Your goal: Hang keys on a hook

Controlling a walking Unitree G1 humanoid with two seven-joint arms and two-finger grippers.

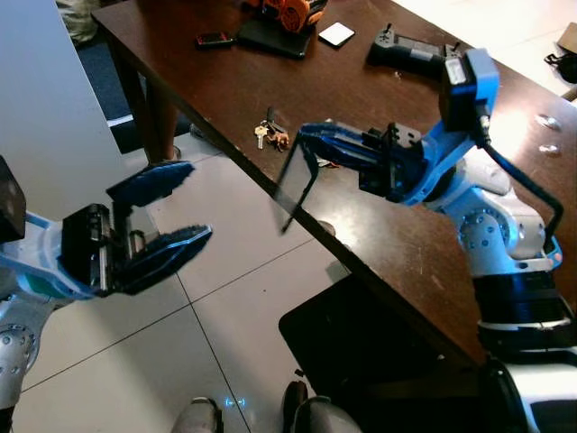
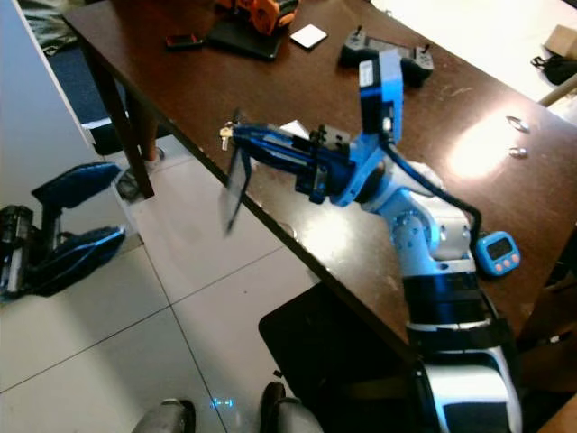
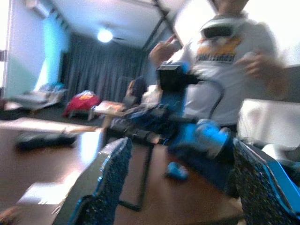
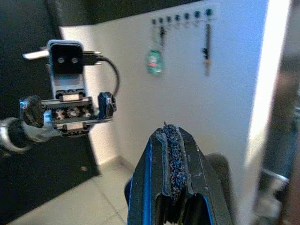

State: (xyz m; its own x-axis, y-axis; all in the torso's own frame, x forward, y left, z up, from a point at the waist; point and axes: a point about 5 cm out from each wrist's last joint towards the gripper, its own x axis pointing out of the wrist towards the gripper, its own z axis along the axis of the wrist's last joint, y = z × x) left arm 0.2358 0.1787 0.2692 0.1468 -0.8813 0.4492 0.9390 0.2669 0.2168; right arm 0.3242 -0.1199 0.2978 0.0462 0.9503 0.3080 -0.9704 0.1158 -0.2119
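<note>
A small bunch of keys (image 1: 270, 133) lies on the dark brown table (image 1: 207, 81), close to its near edge. My right gripper (image 1: 306, 135) reaches across the table; its tip is just right of the keys, and the fingers (image 4: 174, 154) are pressed shut on a thin, dark-edged flat thing. It hangs below the tip, a blurred grey shape; what it is I cannot tell. My left gripper (image 1: 185, 206) is held open over the tiled floor, left of the table. A row of hooks (image 4: 180, 18) runs along a white wall, with a green tag (image 4: 154, 60) hanging there.
Further back on the table lie a black phone (image 1: 214, 40), an orange tool (image 1: 290, 11), a white card (image 1: 336, 34) and a black controller (image 1: 410, 52). A blue timer (image 2: 498, 251) sits by my right side. A person in a white shirt (image 3: 225, 70) stands beyond the table.
</note>
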